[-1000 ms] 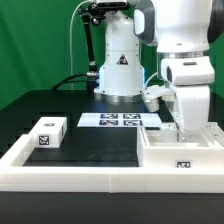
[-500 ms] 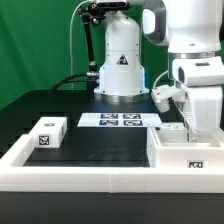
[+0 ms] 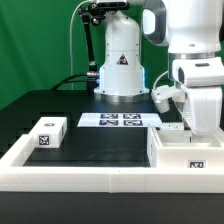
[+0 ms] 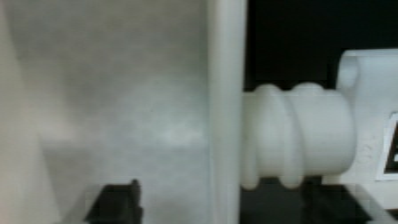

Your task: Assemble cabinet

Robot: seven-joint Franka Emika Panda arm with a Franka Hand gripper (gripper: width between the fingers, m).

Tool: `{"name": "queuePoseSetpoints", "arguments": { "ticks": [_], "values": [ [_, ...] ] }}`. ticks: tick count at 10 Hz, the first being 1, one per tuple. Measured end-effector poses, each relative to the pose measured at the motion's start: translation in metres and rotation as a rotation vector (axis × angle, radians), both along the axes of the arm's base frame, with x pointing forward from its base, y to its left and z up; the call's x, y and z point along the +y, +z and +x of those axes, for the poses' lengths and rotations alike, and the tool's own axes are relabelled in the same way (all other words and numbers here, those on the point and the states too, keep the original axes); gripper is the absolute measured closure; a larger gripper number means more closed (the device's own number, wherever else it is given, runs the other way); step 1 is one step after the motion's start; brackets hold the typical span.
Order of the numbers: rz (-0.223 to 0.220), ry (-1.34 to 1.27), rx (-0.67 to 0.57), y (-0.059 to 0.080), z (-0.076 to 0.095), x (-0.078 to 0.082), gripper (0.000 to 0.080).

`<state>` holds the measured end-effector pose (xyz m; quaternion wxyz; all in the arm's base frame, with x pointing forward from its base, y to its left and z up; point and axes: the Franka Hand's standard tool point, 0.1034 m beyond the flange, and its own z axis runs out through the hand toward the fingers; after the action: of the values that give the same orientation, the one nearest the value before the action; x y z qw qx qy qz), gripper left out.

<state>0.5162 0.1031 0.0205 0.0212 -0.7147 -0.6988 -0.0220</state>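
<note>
The white cabinet body (image 3: 186, 152), an open box with a tag on its front, stands at the exterior view's right. My gripper (image 3: 190, 126) is lowered into it at its far wall. In the wrist view my gripper (image 4: 231, 205) has its dark fingertips (image 4: 121, 203) wide apart, astride the body's wall (image 4: 222, 100). A white ribbed peg (image 4: 294, 135) sticks out from the wall's outer side. One fingertip is over the inner panel with a gap to the wall. A small white box part (image 3: 47, 133) with a tag lies at the left.
The marker board (image 3: 120, 120) lies at the back middle before the robot base (image 3: 120, 70). A white raised border (image 3: 90, 178) runs along the front and left of the black table.
From a second ago to half a second ago the arm and the cabinet body shifted together toward the exterior view's right. Nothing has moved since except my gripper's fingers, which are opening.
</note>
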Motion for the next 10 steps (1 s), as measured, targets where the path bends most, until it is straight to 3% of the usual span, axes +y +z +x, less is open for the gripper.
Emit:
{"name": "queuePoseSetpoints", "arguments": {
  "ticks": [2, 7, 10],
  "values": [
    [0.000, -0.001, 0.000, 0.000, 0.000, 0.000, 0.0025],
    [-0.002, 0.000, -0.002, 0.003, -0.002, -0.001, 0.0002],
    [-0.018, -0.017, -0.010, 0.028, -0.012, -0.002, 0.0002]
  ]
}}
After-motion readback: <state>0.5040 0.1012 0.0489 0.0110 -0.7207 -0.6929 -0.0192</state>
